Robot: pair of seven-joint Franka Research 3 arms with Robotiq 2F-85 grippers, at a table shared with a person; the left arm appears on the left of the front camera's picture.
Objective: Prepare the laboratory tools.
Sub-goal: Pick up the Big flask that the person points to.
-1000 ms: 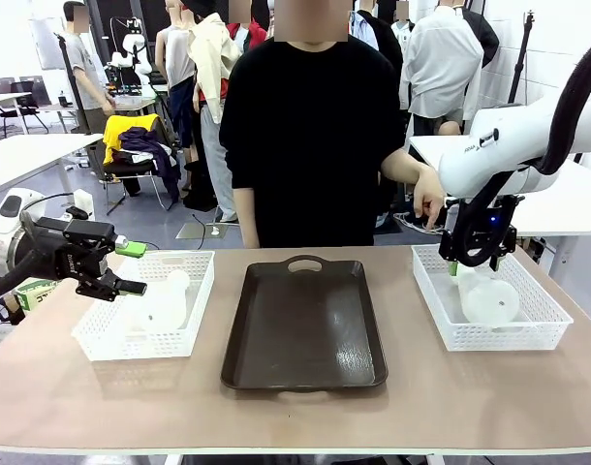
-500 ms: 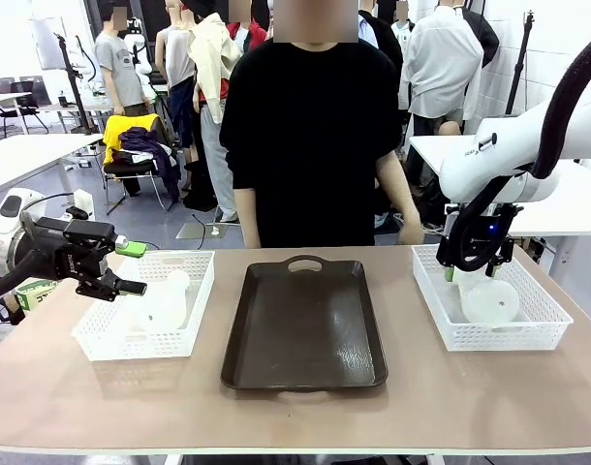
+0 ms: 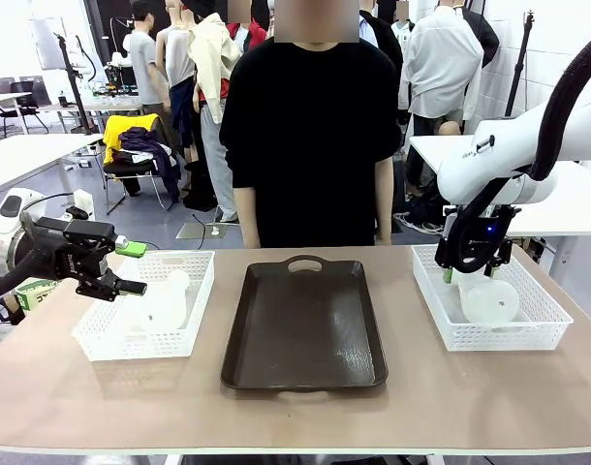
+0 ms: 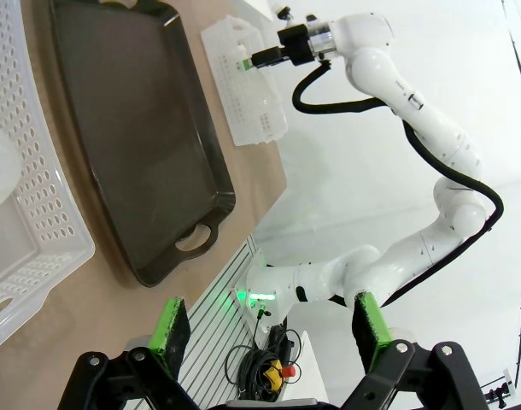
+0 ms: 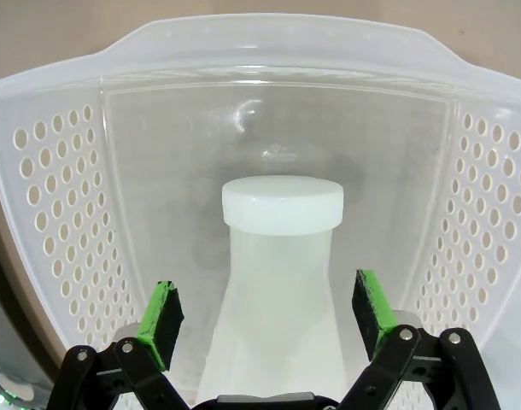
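1. Flask [image 5: 282, 256] in right basket [image 3: 499, 339]: capped, lying on its side, flanked by the pads of right gripper [image 5: 265, 312].
2. Jaws there: spread wide, gripping nothing, clear of the plastic on both sides.
3. Risk on closing: smooth tapered wall, likely to slide out of the pads or roll toward the perforated side if pinched off-centre.
4. Risk on lowering: fingertips near the basket floor, liable to catch it and shove the basket along the table [image 3: 489, 407].
5. Second flask [image 3: 160, 305]: lying in left basket [image 3: 194, 334].
6. Left gripper [image 3: 131, 268]: hovers just beside that basket's outer rim, fully open, empty.
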